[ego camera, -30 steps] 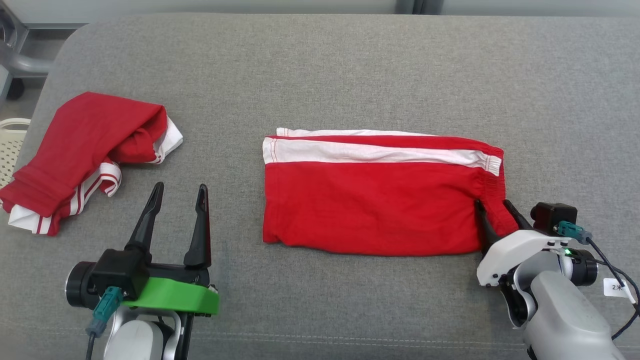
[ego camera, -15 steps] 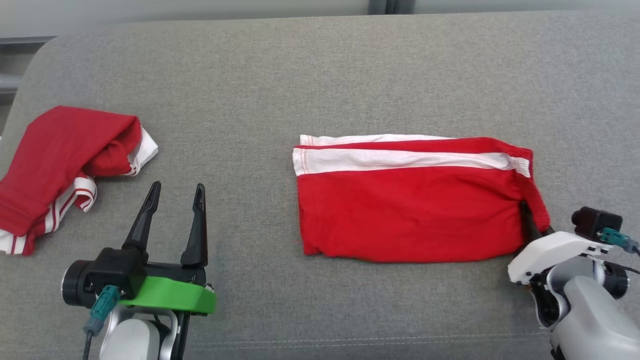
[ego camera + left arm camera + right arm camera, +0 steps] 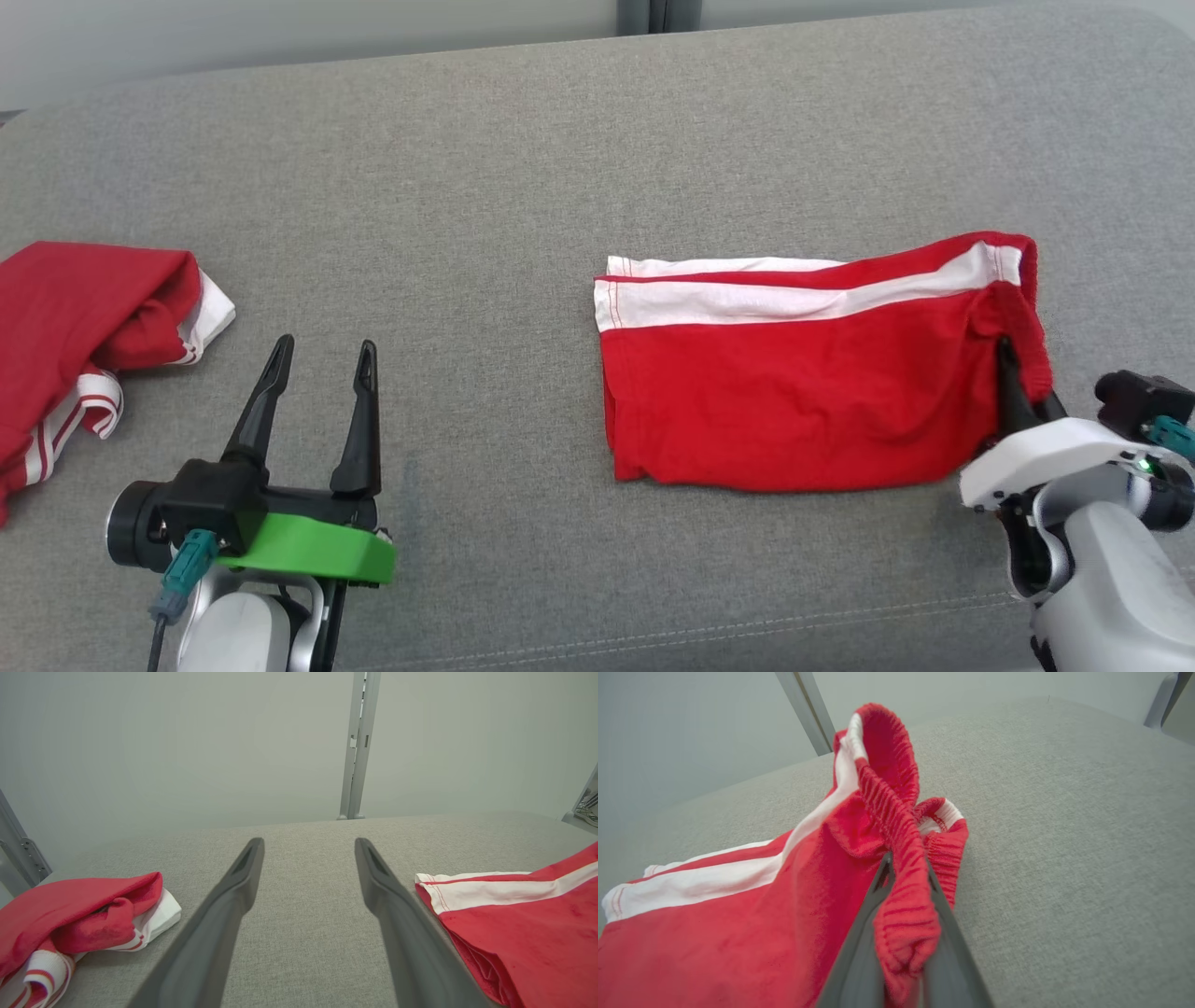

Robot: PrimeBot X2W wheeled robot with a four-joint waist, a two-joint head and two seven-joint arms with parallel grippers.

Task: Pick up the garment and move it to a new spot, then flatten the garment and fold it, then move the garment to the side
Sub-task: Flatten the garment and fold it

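Shorts first: the folded red cloth shorts with a white side stripe (image 3: 794,401) lie on the grey fabric-covered desk (image 3: 523,168), right of centre in my head view, with the long edge running left to right. My right pincer (image 3: 1018,378) is clamped on the ribbed elastic waistband (image 3: 896,826) at their right end. From the right wrist camera I see the red ribbing bunched between both dark fingers. That end of the cloth stands up off the desk in a loop, while the left, hemmed end rests flat. My left pincer (image 3: 323,343) hovers over bare desk at the lower left, fingers spread wide with nothing between them, well apart from the shorts. A second red garment with white stripes (image 3: 84,308), crumpled in a heap, sits at the far left edge of the desk, near the left pincer but not touching it
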